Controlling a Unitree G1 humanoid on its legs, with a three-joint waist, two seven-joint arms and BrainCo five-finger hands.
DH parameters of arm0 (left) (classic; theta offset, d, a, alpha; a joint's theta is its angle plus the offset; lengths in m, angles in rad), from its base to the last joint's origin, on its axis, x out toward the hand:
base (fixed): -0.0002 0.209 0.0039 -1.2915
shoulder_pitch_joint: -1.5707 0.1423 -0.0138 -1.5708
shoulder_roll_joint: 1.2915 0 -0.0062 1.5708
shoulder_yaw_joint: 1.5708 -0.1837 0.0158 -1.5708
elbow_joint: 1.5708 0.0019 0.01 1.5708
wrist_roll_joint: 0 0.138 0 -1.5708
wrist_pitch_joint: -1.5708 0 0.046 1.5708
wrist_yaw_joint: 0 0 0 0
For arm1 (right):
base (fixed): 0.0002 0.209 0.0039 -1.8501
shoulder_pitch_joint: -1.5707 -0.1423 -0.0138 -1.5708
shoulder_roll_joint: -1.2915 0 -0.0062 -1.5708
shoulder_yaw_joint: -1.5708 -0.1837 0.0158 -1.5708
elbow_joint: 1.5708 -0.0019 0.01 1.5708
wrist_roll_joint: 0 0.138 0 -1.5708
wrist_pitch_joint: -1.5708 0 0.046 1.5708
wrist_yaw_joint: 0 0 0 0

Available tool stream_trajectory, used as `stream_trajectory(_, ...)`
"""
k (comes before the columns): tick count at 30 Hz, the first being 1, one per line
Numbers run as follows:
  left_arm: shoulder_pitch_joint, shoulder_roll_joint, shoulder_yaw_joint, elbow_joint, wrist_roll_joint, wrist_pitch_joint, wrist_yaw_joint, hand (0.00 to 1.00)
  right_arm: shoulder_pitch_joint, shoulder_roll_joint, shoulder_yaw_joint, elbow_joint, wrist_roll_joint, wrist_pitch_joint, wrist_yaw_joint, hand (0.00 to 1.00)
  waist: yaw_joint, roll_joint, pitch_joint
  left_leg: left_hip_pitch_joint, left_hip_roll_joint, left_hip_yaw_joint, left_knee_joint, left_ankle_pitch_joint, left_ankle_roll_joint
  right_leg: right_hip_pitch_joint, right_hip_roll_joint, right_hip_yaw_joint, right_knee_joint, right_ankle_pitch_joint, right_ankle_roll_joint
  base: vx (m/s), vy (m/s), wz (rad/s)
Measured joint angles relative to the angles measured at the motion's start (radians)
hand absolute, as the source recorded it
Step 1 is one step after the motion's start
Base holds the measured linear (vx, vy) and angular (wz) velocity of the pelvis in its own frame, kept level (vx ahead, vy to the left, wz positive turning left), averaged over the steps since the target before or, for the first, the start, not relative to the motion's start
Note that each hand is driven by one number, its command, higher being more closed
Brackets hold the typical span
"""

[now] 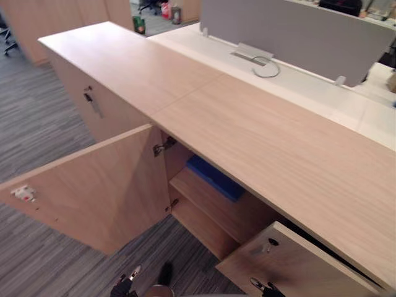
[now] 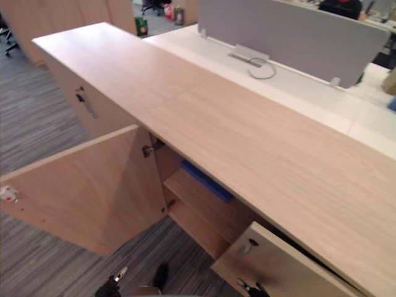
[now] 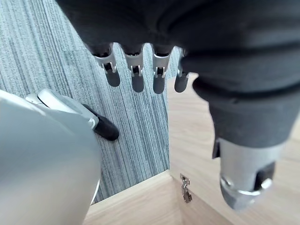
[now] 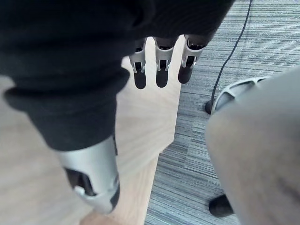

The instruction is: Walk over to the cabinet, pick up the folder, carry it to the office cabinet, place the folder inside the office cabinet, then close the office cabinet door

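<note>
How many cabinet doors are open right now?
2: the left door swung wide, and the right door ajar at lower right. More may lie beyond the frame.

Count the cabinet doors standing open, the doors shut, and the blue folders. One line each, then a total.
Open doors: 2, the wide-open door and the partly open door
Shut doors: 1, the shut door
Blue folders: 1, the blue folder on the shelf
Total: 4

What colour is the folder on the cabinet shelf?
Blue. The folder shows best in the left eye view.
</note>
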State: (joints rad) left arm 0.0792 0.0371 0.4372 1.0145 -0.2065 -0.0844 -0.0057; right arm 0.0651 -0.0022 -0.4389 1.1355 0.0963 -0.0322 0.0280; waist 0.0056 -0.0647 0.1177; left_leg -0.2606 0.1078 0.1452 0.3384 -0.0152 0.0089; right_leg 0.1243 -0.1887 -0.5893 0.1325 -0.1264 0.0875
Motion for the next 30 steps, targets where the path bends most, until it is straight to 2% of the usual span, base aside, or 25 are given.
stream_trajectory(1, 0.006, -0.006, 0.0, -0.008, 0.0, -0.003, 0.0, 0.0, -0.002, -0.001, 0.0, 0.0, 0.0, 0.001, 0.0, 0.0, 0.007, 0.009, 0.003, -0.015, 0.027, 0.06, 0.104, -0.04, -0.003, 0.004, -0.004, -0.008, 0.013, 0.0, 0.0, 0.15, 0.271, 0.56)
stream_trajectory(2, 0.015, -0.018, -0.004, -0.012, 0.001, -0.007, 0.0, 0.0, -0.012, -0.004, 0.0, -0.002, 0.0, 0.0, 0.002, 0.0, 0.015, 0.04, 0.002, -0.024, 0.062, 0.136, 0.192, -0.11, -0.008, 0.005, 0.0, -0.02, 0.038, -0.004, 0.004, 0.16, 0.233, 0.42)
stream_trajectory(3, 0.015, -0.025, -0.011, -0.013, 0.001, -0.008, 0.0, 0.0, -0.026, -0.008, -0.003, 0.0, 0.0, 0.0, 0.002, 0.0, 0.012, 0.066, 0.005, -0.035, 0.056, 0.144, 0.188, -0.118, 0.007, -0.004, 0.006, -0.014, 0.059, -0.029, 0.008, 0.15, 0.23, 0.75)
stream_trajectory(4, 0.015, -0.019, -0.037, -0.013, 0.002, -0.01, 0.0, 0.0, -0.046, -0.011, 0.0, 0.011, -0.004, 0.003, 0.009, 0.0, 0.013, 0.071, 0.003, -0.031, 0.025, 0.102, 0.089, -0.107, 0.015, -0.03, 0.042, 0.009, 0.03, -0.039, -0.016, 0.01, 0.06, 0.91)
stream_trajectory(5, 0.009, -0.009, -0.049, -0.009, 0.002, -0.009, -0.001, 0.0, -0.055, -0.008, 0.001, 0.019, -0.003, 0.003, 0.01, 0.0, 0.005, 0.058, 0.006, -0.03, -0.006, 0.077, 0.024, -0.063, -0.015, -0.046, 0.07, 0.023, -0.016, -0.032, -0.034, -0.04, -0.038, 1.41)
stream_trajectory(6, -0.005, 0.009, -0.031, -0.004, -0.004, -0.005, -0.003, 0.0, -0.064, 0.002, -0.003, 0.033, -0.002, -0.001, 0.012, 0.0, -0.005, 0.018, 0.013, -0.019, -0.038, 0.114, 0.035, -0.08, 0.001, -0.062, 0.081, 0.017, -0.093, 0.053, -0.095, -0.03, -0.08, 1.15)
stream_trajectory(7, 0.003, 0.001, 0.002, -0.003, -0.002, -0.005, 0.003, 0.0, -0.065, -0.002, -0.01, 0.042, -0.002, 0.001, 0.01, 0.0, 0.016, 0.034, 0.024, 0.006, 0.029, 0.186, 0.194, -0.142, -0.005, -0.054, 0.072, 0.007, -0.07, 0.06, -0.066, 0.05, -0.008, 0.83)
stream_trajectory(8, 0.039, -0.001, 0.017, 0.006, 0.002, -0.002, 0.004, 0.0, -0.067, -0.013, -0.011, 0.046, -0.003, 0.004, 0.011, 0.0, 0.026, 0.05, 0.027, 0.096, 0.093, 0.222, 0.201, -0.18, -0.034, -0.044, 0.061, -0.005, -0.041, 0.06, -0.066, 0.12, 0.12, 0.43)
stream_trajectory(9, 0.063, -0.006, 0.024, 0.02, 0.001, 0.001, 0.005, 0.0, -0.066, -0.024, -0.013, 0.041, -0.001, 0.004, 0.01, 0.0, 0.007, 0.063, 0.025, 0.142, 0.117, 0.229, 0.143, -0.182, -0.04, -0.04, 0.039, -0.039, -0.02, 0.06, -0.066, 0.11, 0.159, 0.45)
stream_trajectory(10, 0.071, -0.008, 0.025, 0.023, 0.002, 0.001, 0.006, 0.0, -0.064, -0.029, -0.014, 0.038, 0.0, 0.004, 0.01, 0.0, 0.003, 0.07, 0.024, 0.149, 0.113, 0.223, 0.116, -0.18, -0.045, -0.04, 0.027, -0.057, -0.012, 0.059, -0.066, 0.05, 0.147, 0.62)
stream_trajectory(11, 0.074, -0.005, 0.025, 0.035, 0.004, 0.001, 0.007, 0.0, -0.062, -0.033, -0.021, 0.038, 0.0, 0.004, 0.011, 0.0, 0.002, 0.078, 0.018, 0.16, 0.084, 0.225, 0.079, -0.18, -0.049, -0.042, 0.01, -0.086, -0.008, 0.06, -0.064, 0.01, 0.181, 0.6)
stream_trajectory(12, 0.081, -0.004, 0.027, 0.037, 0.011, 0.003, 0.009, 0.0, -0.059, -0.027, -0.034, 0.039, 0.0, 0.004, 0.012, 0.0, 0.0, 0.08, 0.01, 0.157, 0.051, 0.203, 0.036, -0.178, -0.05, -0.053, -0.005, -0.122, -0.013, 0.059, -0.057, -0.01, 0.239, 0.8)
stream_trajectory(13, 0.083, 0.001, 0.028, 0.037, 0.012, 0.004, 0.009, 0.0, -0.057, -0.022, -0.043, 0.047, 0.0, 0.005, 0.012, 0.0, -0.002, 0.071, 0.0, 0.152, 0.011, 0.169, -0.021, -0.176, -0.047, -0.056, -0.027, -0.151, -0.03, 0.06, -0.033, -0.01, 0.286, 0.95)
stream_trajectory(14, 0.08, 0.007, 0.029, 0.038, 0.013, 0.007, 0.009, 0.0, -0.058, -0.023, -0.048, 0.049, 0.001, 0.006, 0.012, 0.0, -0.001, 0.07, 0.0, 0.138, -0.02, 0.152, -0.044, -0.161, -0.028, -0.056, -0.048, -0.181, -0.042, 0.078, -0.003, 0.0, 0.219, 0.81)
stream_trajectory(16, 0.079, 0.011, 0.034, 0.037, 0.013, 0.009, 0.01, 0.0, -0.06, -0.027, -0.05, 0.053, 0.001, 0.007, 0.012, 0.0, -0.002, 0.073, 0.0, 0.135, -0.056, 0.136, -0.08, -0.137, -0.018, -0.056, -0.076, -0.205, -0.038, 0.096, 0.011, 0.01, 0.168, 0.47)
stream_trajectory(18, 0.075, 0.021, 0.035, 0.037, 0.01, 0.008, 0.011, 0.0, -0.071, -0.028, -0.051, 0.057, 0.0, 0.008, 0.011, 0.0, -0.004, 0.08, -0.002, 0.17, -0.089, 0.137, -0.184, -0.084, -0.017, -0.069, -0.096, -0.206, -0.029, 0.112, 0.004, 0.01, 0.116, 0.15)
stream_trajectory(19, 0.06, 0.024, 0.031, 0.035, 0.01, 0.008, 0.011, 0.0, -0.079, -0.033, -0.052, 0.057, 0.0, 0.007, 0.01, 0.0, -0.009, 0.087, -0.003, 0.209, -0.104, 0.138, -0.278, -0.034, -0.026, -0.073, -0.1, -0.204, -0.028, 0.136, 0.008, 0.02, 0.082, 0.04)
stream_trajectory(20, 0.042, 0.025, 0.025, 0.03, 0.01, 0.008, 0.011, 0.0, -0.083, -0.041, -0.053, 0.056, 0.0, 0.007, 0.008, 0.0, -0.012, 0.104, -0.003, 0.237, -0.113, 0.137, -0.352, 0.005, -0.035, -0.082, -0.102, -0.204, -0.022, 0.145, 0.001, 0.01, 0.069, 0.03)
stream_trajectory(23, 0.003, 0.025, 0.005, -0.083, 0.014, 0.006, 0.015, 0.0, -0.082, -0.054, -0.048, 0.045, -0.001, 0.007, 0.006, 0.0, -0.028, 0.128, -0.007, 0.265, -0.131, 0.139, -0.425, 0.047, -0.041, -0.091, -0.112, -0.198, -0.017, 0.148, 0.006, -0.03, 0.034, -0.04)
stream_trajectory(26, -0.027, 0.039, 0.004, -0.227, 0.033, 0.003, 0.02, 0.0, -0.076, -0.052, -0.038, 0.035, -0.017, 0.008, 0.008, 0.0, -0.037, 0.13, -0.008, 0.269, -0.134, 0.147, -0.425, 0.051, -0.038, -0.092, -0.114, -0.189, -0.021, 0.154, 0.006, -0.07, 0.0, -0.11)
stream_trajectory(30, -0.128, 0.155, 0.0, -0.354, 0.178, 0.004, 0.037, 0.0, -0.063, -0.053, -0.027, 0.012, -0.079, 0.012, 0.019, 0.0, -0.043, 0.13, -0.012, 0.282, -0.128, 0.197, -0.426, 0.054, -0.034, -0.101, -0.1, -0.141, -0.043, 0.158, 0.011, -0.09, -0.021, -0.32)
